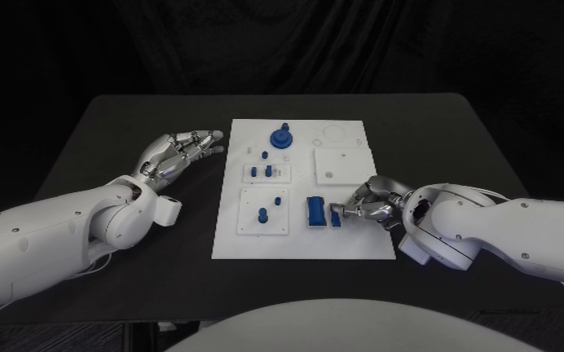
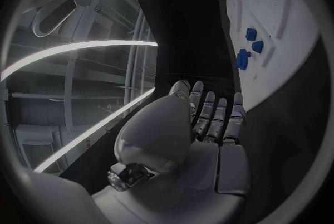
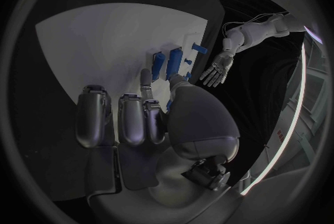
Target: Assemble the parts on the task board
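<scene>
Two blue blocks [image 1: 319,210] lie side by side near the front right corner of the white board [image 1: 353,242], and the right hand [image 1: 367,202] pinches the outer one. Its grip should stay light and square while it seats the piece. The left hand [image 1: 178,151] hovers part open above the table [image 1: 141,116] beside the board.

Light is dim and cool all round: the black table [image 1: 141,124] and dark backdrop swallow it, while the white board [image 1: 353,246] stands out brightest without glare. Shadows are soft and faint. Both wrist views are fisheye circles in dark frames, bending straight edges near the rim, with bright curved streaks of room light beside the left hand [image 2: 209,118].
</scene>
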Controlling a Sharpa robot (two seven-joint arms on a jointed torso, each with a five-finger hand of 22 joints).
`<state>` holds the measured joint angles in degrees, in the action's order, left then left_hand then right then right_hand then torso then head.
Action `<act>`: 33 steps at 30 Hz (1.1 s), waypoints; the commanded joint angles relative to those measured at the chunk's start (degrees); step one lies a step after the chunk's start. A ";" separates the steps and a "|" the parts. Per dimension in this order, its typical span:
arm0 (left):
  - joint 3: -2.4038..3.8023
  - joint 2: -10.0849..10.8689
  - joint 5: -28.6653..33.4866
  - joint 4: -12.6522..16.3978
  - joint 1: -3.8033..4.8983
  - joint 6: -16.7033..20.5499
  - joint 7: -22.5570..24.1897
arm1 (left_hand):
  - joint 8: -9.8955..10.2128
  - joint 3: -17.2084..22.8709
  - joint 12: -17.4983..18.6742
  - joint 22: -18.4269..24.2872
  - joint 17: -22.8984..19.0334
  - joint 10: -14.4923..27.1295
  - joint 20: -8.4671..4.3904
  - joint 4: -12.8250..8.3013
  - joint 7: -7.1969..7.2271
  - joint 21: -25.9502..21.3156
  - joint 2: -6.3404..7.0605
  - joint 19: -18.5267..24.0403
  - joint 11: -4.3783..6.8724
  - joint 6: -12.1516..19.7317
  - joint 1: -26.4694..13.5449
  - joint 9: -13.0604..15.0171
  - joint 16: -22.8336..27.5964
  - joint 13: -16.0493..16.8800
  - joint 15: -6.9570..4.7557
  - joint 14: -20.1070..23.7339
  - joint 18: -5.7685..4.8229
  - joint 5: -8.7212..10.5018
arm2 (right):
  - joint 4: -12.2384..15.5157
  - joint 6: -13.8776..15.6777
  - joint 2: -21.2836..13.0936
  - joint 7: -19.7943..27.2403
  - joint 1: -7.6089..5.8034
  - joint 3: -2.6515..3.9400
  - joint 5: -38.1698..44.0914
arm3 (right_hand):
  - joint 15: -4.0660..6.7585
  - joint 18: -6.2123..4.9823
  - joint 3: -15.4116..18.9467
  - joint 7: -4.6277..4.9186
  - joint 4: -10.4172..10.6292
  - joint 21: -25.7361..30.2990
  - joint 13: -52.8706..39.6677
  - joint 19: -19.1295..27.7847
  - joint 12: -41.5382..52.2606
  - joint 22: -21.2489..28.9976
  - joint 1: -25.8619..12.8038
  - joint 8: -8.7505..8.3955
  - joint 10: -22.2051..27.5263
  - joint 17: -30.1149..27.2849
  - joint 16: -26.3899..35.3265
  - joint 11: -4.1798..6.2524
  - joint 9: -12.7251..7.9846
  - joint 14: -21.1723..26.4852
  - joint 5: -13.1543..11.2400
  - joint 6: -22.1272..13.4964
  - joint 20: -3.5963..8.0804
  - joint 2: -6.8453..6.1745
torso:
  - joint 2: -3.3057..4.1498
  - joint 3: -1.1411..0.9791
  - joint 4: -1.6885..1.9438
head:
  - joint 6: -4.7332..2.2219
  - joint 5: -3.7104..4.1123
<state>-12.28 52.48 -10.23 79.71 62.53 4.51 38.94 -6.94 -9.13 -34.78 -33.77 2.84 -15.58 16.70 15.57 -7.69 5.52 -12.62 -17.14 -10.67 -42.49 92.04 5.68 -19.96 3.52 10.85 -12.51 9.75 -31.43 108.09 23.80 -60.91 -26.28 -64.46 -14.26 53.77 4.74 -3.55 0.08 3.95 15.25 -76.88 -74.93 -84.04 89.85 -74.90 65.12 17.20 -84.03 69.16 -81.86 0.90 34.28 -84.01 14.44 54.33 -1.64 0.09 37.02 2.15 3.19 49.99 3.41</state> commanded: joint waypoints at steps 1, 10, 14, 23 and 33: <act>0.06 0.02 0.25 0.08 -0.13 -0.71 3.13 | -0.19 0.37 -0.02 0.05 0.08 -0.18 0.02 -0.11 -0.38 0.30 0.00 -0.43 -0.26 -0.19 0.79 -0.08 -0.27 0.08 0.03 -0.51 -0.81 -0.28 | 0.80 -0.08 -0.55 1.19 0.02 -0.01 5.75 | -0.40 0.53 0.28 -0.08 -0.58 -0.49 -15.07 -1.64 0.15 -11.08 1.17 1.32 -5.97 0.75 -0.66 -0.46 0.87 -2.76 0.04 -1.18 -0.20 0.00 | 0.00 -0.03 -0.02 | 0.01 0.00; 0.06 0.10 0.25 0.10 -0.31 -0.71 3.19 | -0.19 0.47 0.00 0.06 0.08 -0.18 0.02 -0.12 -0.39 0.31 -0.03 -0.46 -0.27 -0.19 0.86 -0.09 -0.26 0.08 0.07 -0.52 -0.82 -0.32 | 2.18 -2.08 -1.98 1.49 0.24 -0.04 11.78 | 0.08 0.67 2.89 -0.81 -0.67 -1.24 -15.07 -1.90 0.15 -11.29 2.95 11.63 -5.97 2.04 -1.37 0.19 7.63 -2.92 -0.56 -5.27 0.18 0.89 | 0.01 -0.02 -0.12 | 0.01 -0.19; 0.06 0.16 0.25 0.13 -0.36 -0.71 3.20 | -0.19 0.47 0.00 0.06 0.08 -0.18 0.02 -0.12 -0.39 0.31 -0.03 -0.46 -0.27 -0.19 0.86 -0.09 -0.26 0.08 0.07 -0.52 -0.82 -0.32 | 2.29 -3.09 -2.22 1.28 0.57 -0.04 12.39 | 0.51 0.67 3.95 -1.52 -0.49 -1.36 -15.07 -1.93 0.15 -11.32 3.20 16.57 -5.97 2.18 -1.45 0.71 11.00 -2.93 -1.83 -5.86 0.53 1.05 | 0.06 -0.06 -0.16 | 0.01 -0.28; 0.06 0.23 0.25 0.13 -0.45 -0.77 3.21 | -0.18 0.56 0.02 0.08 0.08 -0.19 0.02 -0.13 -0.39 0.31 -0.01 -0.48 -0.31 -0.18 0.93 -0.10 -0.29 0.08 0.10 -0.56 -0.84 -0.34 | 2.00 -4.27 -2.02 0.83 1.29 -0.05 12.74 | 1.28 0.64 5.78 -2.55 0.16 -1.18 -15.07 -1.85 0.15 -11.26 3.52 23.73 -5.97 1.83 -1.28 1.67 16.18 -2.86 -4.51 -7.59 1.24 1.44 | -0.01 -0.01 -0.01 | 0.01 -0.08; 0.06 0.33 0.25 0.16 -0.53 -0.79 3.14 | -0.18 0.56 0.02 0.08 0.08 -0.19 0.02 -0.13 -0.39 0.31 -0.01 -0.48 -0.31 -0.18 0.93 -0.10 -0.29 0.08 0.10 -0.56 -0.84 -0.34 | 1.68 -4.42 -1.84 0.79 1.45 -0.05 12.79 | 1.41 0.64 6.18 -2.71 0.09 -1.13 -15.07 -1.83 0.15 -11.24 3.80 24.82 -5.97 1.69 -1.21 1.82 16.96 -2.84 -5.64 -7.92 1.36 1.36 | 0.07 -0.01 -0.09 | 0.01 -0.14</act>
<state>-12.28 52.84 -10.23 79.73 62.11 4.36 38.93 -6.94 -8.97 -34.78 -33.77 2.84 -15.57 16.70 15.41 -7.69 5.52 -12.65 -17.14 -10.66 -42.49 92.52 5.63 -19.96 3.52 11.06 -12.72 9.75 -31.43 109.77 20.20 -62.76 -25.36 -63.18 -14.31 65.84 5.83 -3.56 6.01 1.40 15.32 -77.88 -74.91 -84.06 89.85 -74.90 68.46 41.82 -83.84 70.89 -83.06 2.36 51.20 -83.96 9.05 46.64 -0.61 1.52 37.04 2.14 3.15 49.99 3.25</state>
